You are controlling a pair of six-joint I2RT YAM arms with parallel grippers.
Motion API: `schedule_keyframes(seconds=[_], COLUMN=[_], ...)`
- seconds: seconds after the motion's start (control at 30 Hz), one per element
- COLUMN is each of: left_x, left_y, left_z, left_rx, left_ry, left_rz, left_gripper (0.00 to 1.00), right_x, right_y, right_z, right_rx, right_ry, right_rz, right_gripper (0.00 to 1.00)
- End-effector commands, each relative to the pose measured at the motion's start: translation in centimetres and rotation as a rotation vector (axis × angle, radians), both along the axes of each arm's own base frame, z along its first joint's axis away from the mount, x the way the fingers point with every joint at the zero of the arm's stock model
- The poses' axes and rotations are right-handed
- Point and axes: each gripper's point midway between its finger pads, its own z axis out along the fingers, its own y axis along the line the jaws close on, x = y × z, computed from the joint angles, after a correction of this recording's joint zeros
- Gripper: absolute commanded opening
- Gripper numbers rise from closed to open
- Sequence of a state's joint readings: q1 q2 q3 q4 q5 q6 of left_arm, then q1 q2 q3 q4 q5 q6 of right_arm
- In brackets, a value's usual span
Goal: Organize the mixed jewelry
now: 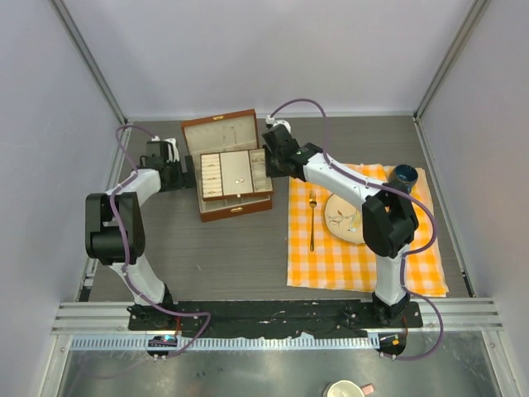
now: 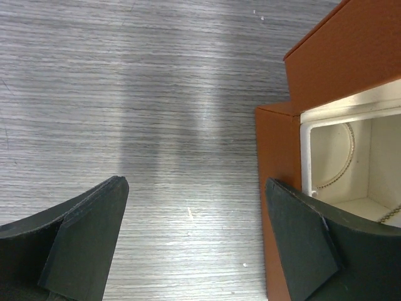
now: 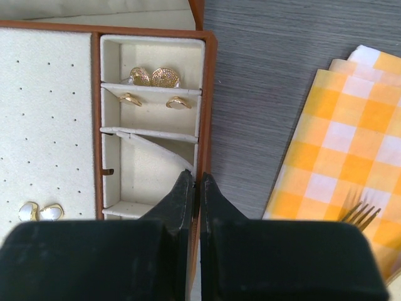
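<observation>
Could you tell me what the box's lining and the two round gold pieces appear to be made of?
The lining looks like cream felt or velvet: matte, without shine, punched with small holes. The round gold pieces look like gold-toned metal: they glint and show fine patterning.

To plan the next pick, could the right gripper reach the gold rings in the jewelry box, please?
Probably yes: the right gripper, shut, sits at the right wall of the jewelry box; the gold rings lie uncovered one compartment ahead. It must open first.

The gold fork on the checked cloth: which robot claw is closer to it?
Right. The right gripper hangs at the box edge nearest the fork; the left gripper is across the box, farther away.
</observation>
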State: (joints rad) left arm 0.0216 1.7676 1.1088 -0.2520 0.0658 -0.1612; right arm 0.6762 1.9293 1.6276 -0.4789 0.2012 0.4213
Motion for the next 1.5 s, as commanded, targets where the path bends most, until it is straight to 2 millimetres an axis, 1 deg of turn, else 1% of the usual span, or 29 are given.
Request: schedule_keyframes(seconds=[0.0,0.07,0.1,0.13,0.23,0.37,0.5,0.53,0.7,1.03,1.27,1.47], left_x=[0.8,1.1,1.1,1.4,1.6,1.7,1.8,1.8,1.6,1.5,1.3,1.3], left_y=[-0.1,0.0,0.2,0.3,0.7,1.4,2.6,2.8,3.3,3.3,3.3,3.2], left_z=[2.8,3.2,3.3,3.7,3.9,4.4,5.3,5.8,6.5,6.6,6.1,6.0], left_rx=[-0.004,0.002,0.002,0.003,0.009,0.018,0.008,0.009,0.013,0.012,0.019,0.016], left_ry=[-0.081,-0.093,-0.093,-0.104,-0.107,-0.119,-0.142,-0.154,-0.171,-0.177,-0.173,-0.175], left_rz=[0.000,0.002,0.005,0.009,0.017,0.032,0.057,0.062,0.067,0.056,0.046,0.041], left_gripper=[0.97,0.97,0.97,0.97,0.97,0.97,0.97,0.97,0.97,0.97,0.97,0.97], right_x=[2.7,2.9,3.1,3.3,3.4,3.6,3.8,3.9,4.4,5.0,5.3,5.1], right_y=[2.0,2.4,2.5,2.7,3.0,3.3,3.5,3.6,3.8,4.3,4.3,4.4], right_z=[4.3,4.5,4.1,4.2,4.0,3.9,3.5,3.8,2.8,1.7,1.2,0.6], right_rx=[0.080,0.073,0.061,0.065,0.056,0.053,0.050,0.052,0.041,0.031,0.027,0.026], right_ry=[-0.128,-0.141,-0.140,-0.147,-0.153,-0.156,-0.148,-0.152,-0.141,-0.130,-0.123,-0.099], right_rz=[0.025,0.053,0.073,0.085,0.113,0.123,0.127,0.127,0.123,0.122,0.114,0.109], right_gripper=[0.01,0.01,0.01,0.01,0.01,0.01,0.01,0.01,0.01,0.01,0.01,0.01])
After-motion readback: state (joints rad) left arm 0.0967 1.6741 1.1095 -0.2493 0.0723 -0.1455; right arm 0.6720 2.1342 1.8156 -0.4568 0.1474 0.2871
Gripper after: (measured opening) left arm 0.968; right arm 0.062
